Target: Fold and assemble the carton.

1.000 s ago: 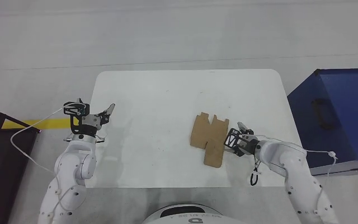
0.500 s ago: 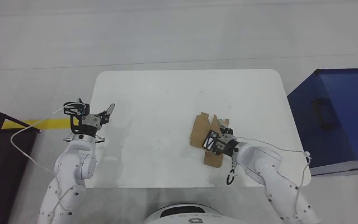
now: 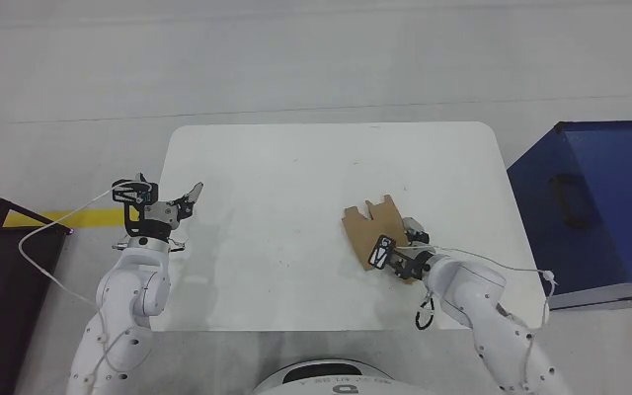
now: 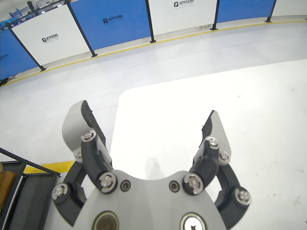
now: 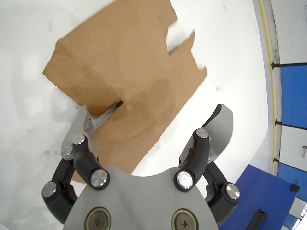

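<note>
A white table [image 3: 296, 247] with rounded corners stands on a pale grey floor. In the left wrist view, blue and white partition panels [image 4: 115, 25] close off the room behind it.

The carton [image 3: 370, 225] is a flat brown cardboard blank lying on the table, toward 4 o'clock from the table's centre. Its notched edge faces roughly 12 o'clock, and its long axis runs from 11 o'clock to 5 o'clock. The right wrist view shows the carton [image 5: 134, 72] with one creased flap bent along a fold line.

My right gripper [image 3: 387, 253] sits at the carton's 5 o'clock end. Seen from its own wrist, the right gripper [image 5: 153, 113] is spread wide and clamps nothing. One finger [image 5: 82, 120] is tucked under the bent flap at the carton's edge, partly hidden by cardboard. The other finger [image 5: 223, 116] stands over bare table just beside the carton's long side, apart from it.

My left gripper [image 3: 183, 201] hangs at the table's 9 o'clock edge, well apart from the carton. In its own view the left gripper [image 4: 148, 111] is also spread wide, with nothing between its ribbed pads [image 4: 94, 123].

A blue bin [image 3: 583, 217] stands on the floor beyond the table's 3 o'clock side.
</note>
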